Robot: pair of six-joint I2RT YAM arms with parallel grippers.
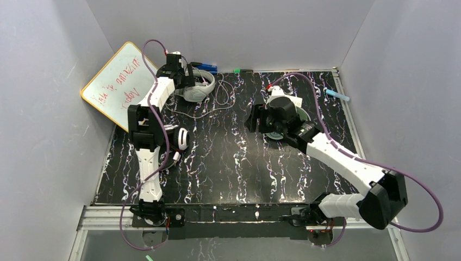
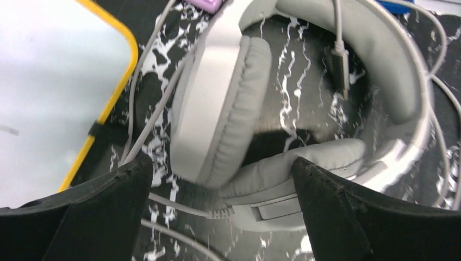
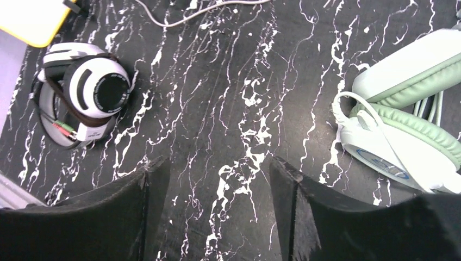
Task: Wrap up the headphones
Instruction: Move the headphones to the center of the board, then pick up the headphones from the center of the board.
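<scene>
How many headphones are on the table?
3: a light grey headset at the far left by the yellow-rimmed whiteboard, a black-and-white headset at the left side, a mint-green headset right of centre.

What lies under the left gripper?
The grey headset, its cable loose on the marbled mat. The left gripper hangs open above it; its fingers cover part of the lower earcup.
</scene>
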